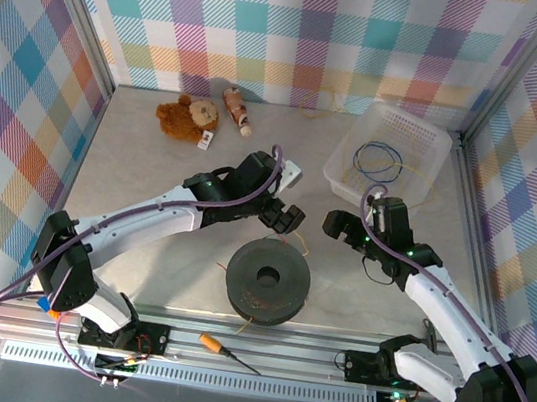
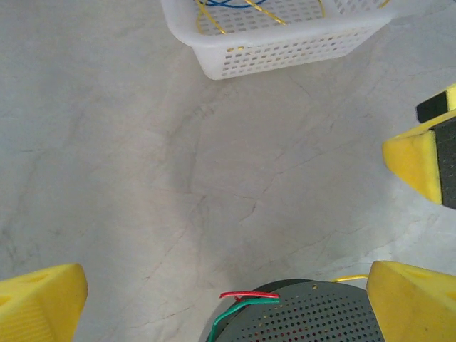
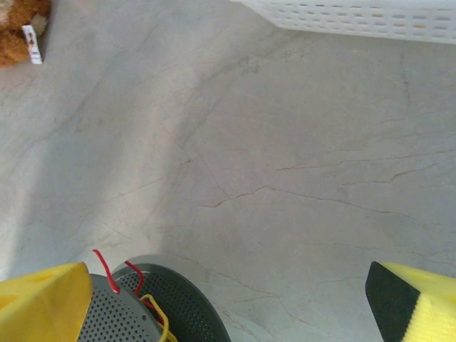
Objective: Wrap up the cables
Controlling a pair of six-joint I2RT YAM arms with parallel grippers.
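Hovering well above the worktop (image 1: 151, 173), the left gripper (image 1: 284, 218) is spread wide, with nothing between its yellow fingers (image 2: 43, 303). The right gripper (image 1: 337, 228) faces it from close by, likewise spread and holding nothing.

- Just below and between the two grippers, on the near side: a dark perforated spool (image 1: 268, 282) lying flat. In the left wrist view its rim sits at the bottom edge, between the fingers, with short red and green wire ends poking up.
- Cables (image 2: 212, 21): thin yellow strands lie loose in the white basket (image 1: 429, 144), beyond the right gripper at the far right, touched by neither gripper. One more yellow strand curls on top of the spool in the right wrist view, just beside the finger on the left of that view.
- A blue wire loop (image 1: 376, 158) shares the basket.
- Teddy bear (image 1: 186, 118): far left, well apart from both arms.
- Orange-handled screwdriver (image 1: 226, 348): on the near rail, in front of the spool.
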